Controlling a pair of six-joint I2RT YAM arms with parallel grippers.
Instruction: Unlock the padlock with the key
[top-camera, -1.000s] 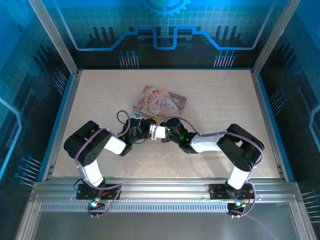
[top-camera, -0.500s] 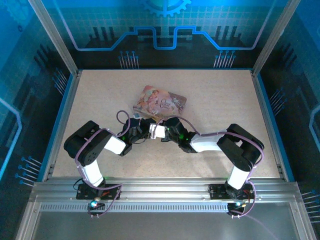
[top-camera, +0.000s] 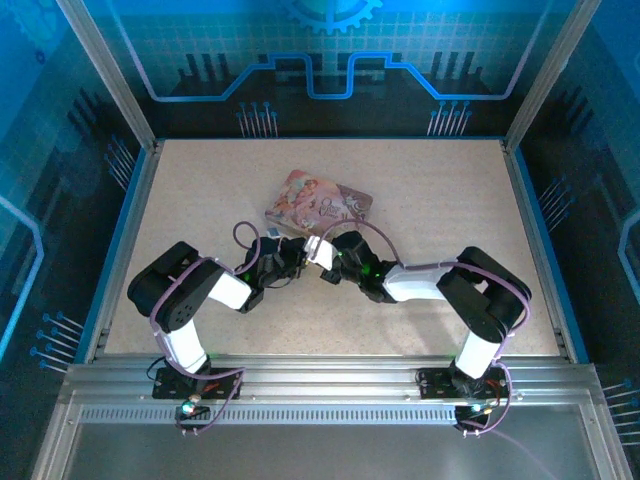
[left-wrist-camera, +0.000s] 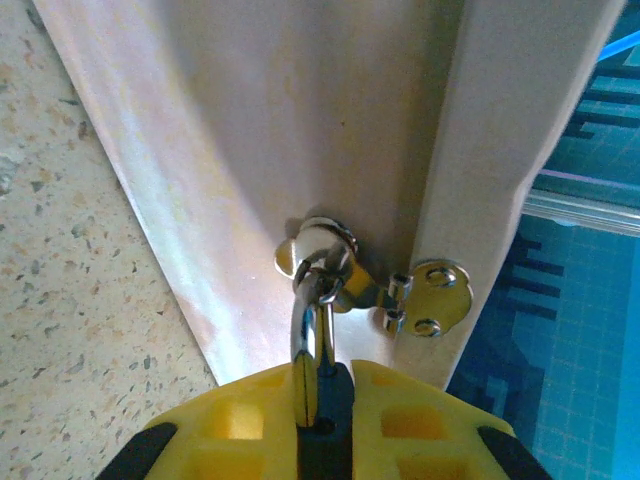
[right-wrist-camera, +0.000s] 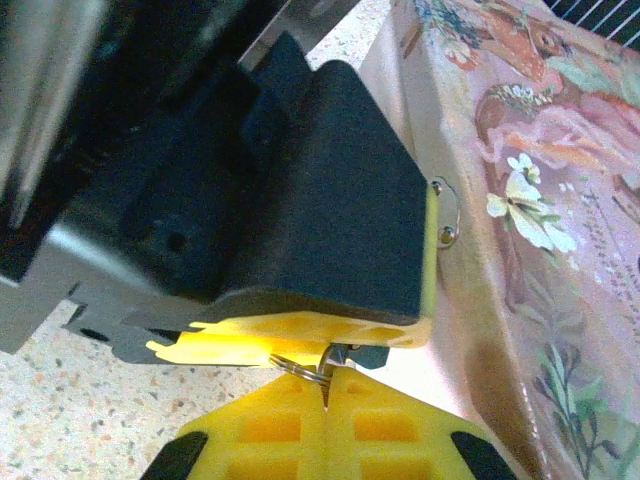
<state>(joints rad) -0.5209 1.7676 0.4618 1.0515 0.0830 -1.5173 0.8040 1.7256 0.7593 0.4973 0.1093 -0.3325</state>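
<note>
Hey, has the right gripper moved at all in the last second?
Yes. In the top view the right gripper has turned in place, near the pink tin's near edge.

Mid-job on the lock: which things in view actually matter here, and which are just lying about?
In the job:
- padlock, pinched in the left gripper
- key, a thin metal sliver in the shut right gripper

Not the job's own:
- pink tin, whose clasp the shackle hooks through
- table
</note>
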